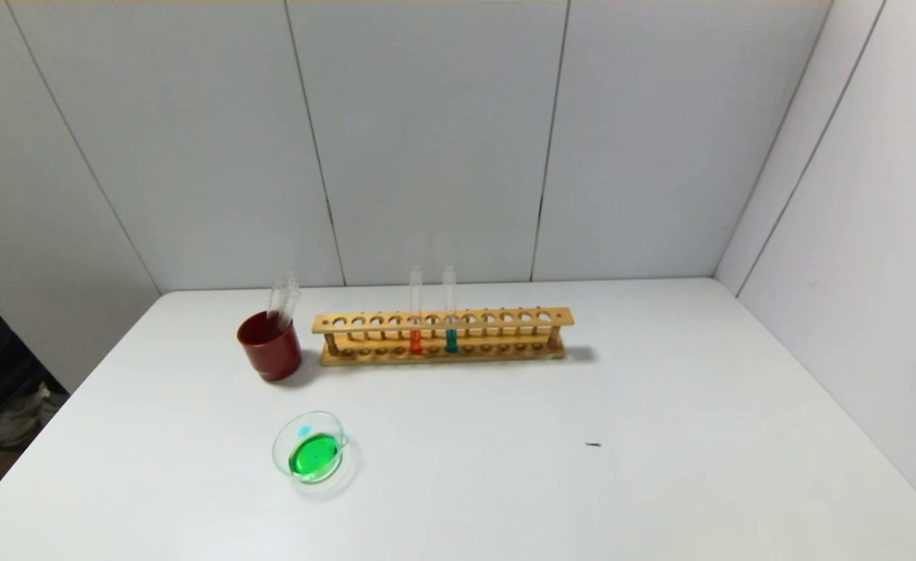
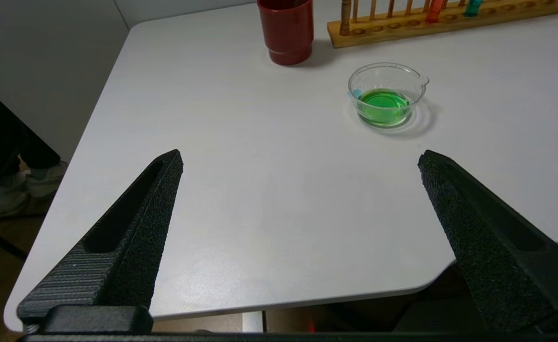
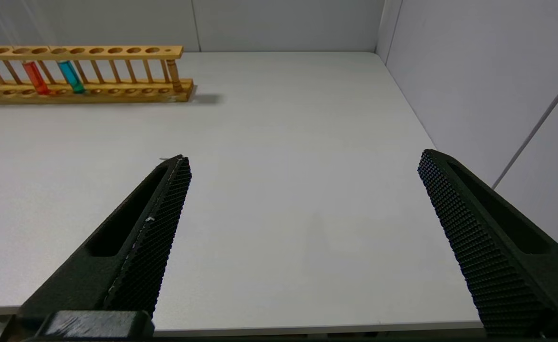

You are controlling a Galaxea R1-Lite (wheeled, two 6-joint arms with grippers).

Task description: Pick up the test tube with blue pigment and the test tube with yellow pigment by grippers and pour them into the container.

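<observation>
The container [image 1: 279,448] is a small clear glass dish with a lip, left of centre on the white table, and it holds green liquid [image 1: 315,456]. It also shows in the left wrist view [image 2: 419,88]. No tube with blue or yellow liquid is in view. Two empty clear tubes [image 1: 284,300] stand in a dark red cup [image 1: 270,347]. My left gripper [image 2: 301,156] is open and empty over the table's near left corner, short of the dish. My right gripper [image 3: 305,156] is open and empty over the near right part of the table. Neither gripper shows in the head view.
A wooden rack [image 1: 442,321] stands at the back, right of the red cup. It holds an orange-liquid tube [image 1: 415,341] and a teal-liquid tube [image 1: 450,340]. A small dark speck [image 1: 592,445] lies on the table. Grey wall panels close the back and right.
</observation>
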